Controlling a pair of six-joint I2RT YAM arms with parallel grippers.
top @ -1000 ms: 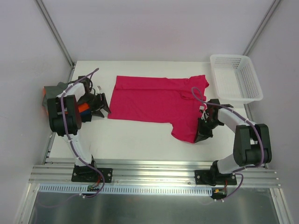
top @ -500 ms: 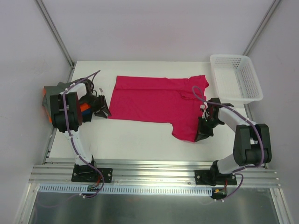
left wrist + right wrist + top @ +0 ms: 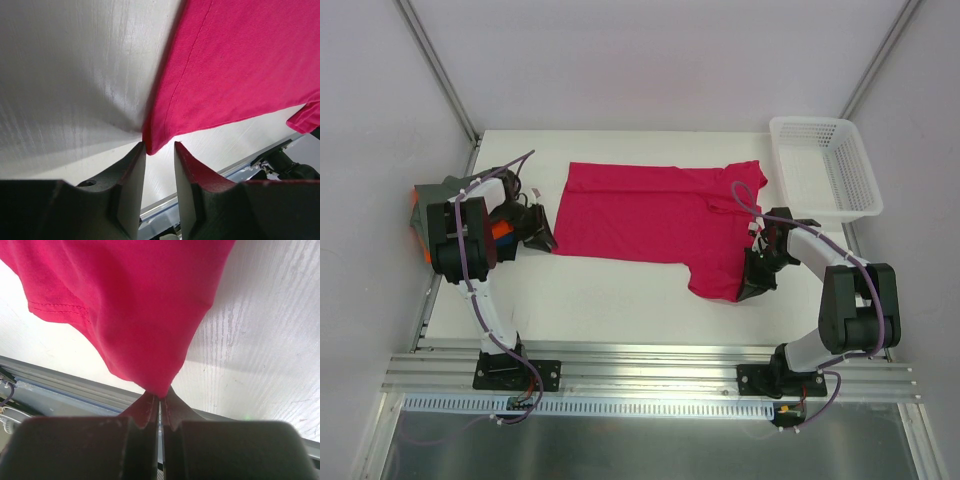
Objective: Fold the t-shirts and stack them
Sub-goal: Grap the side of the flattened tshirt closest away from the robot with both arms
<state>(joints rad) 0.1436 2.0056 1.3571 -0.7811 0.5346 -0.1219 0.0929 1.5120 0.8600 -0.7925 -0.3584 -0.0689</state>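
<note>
A magenta t-shirt (image 3: 650, 212) lies spread flat across the middle of the table, one sleeve hanging toward the front right. My left gripper (image 3: 542, 241) is at its front left corner. In the left wrist view the jaws (image 3: 160, 146) stand open with the shirt's corner (image 3: 156, 141) between the tips. My right gripper (image 3: 752, 286) is at the shirt's front right edge. In the right wrist view it (image 3: 160, 397) is shut on a pinch of the magenta cloth (image 3: 130, 305). Grey and orange shirts (image 3: 432, 197) lie piled at the left edge, partly behind my left arm.
A white mesh basket (image 3: 825, 165) stands at the back right corner of the table. The aluminium rail (image 3: 650, 365) runs along the near edge. Bare table shows in front of the shirt.
My left gripper has moved a little right, up to the shirt's front left corner. My right gripper has shifted slightly, still pinching the cloth.
</note>
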